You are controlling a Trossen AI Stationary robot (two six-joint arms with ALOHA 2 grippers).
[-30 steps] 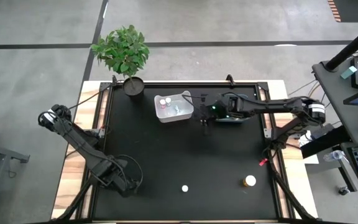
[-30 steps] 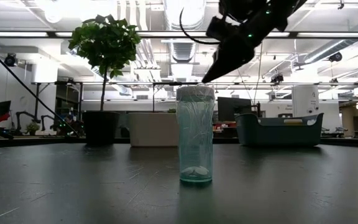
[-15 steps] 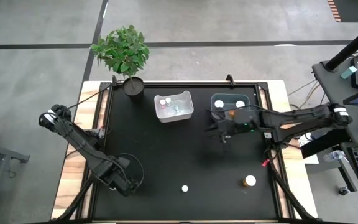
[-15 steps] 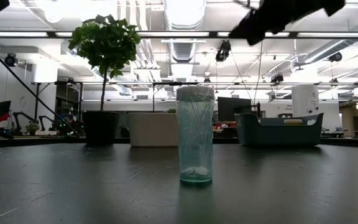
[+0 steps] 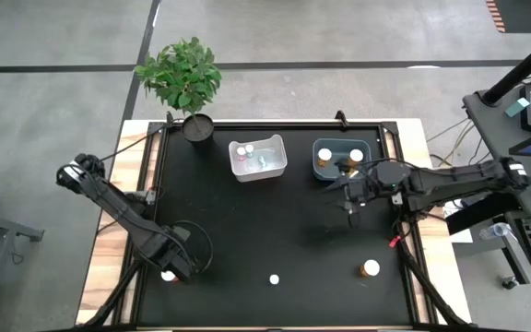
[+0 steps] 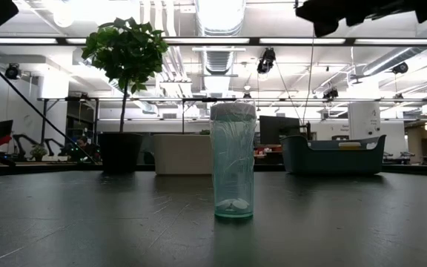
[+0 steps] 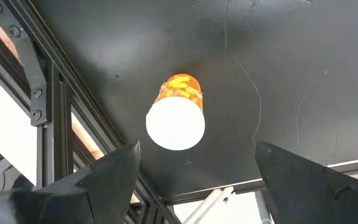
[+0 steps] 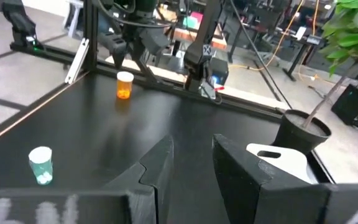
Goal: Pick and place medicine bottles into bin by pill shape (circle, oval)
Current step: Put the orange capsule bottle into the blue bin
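step in hand: pickup; my left gripper [image 7: 191, 165], lower left of the high view, hangs wide open and empty above an orange bottle [image 7: 178, 112]; next: descend, close; right gripper [image 8: 191, 165] nearly closed, empty.

You are working in a robotics lab: strip lights [image 6: 221, 41] are glowing overhead, and other robot arms [image 6: 28, 141] are standing on benches behind your desk [image 6: 213, 230].
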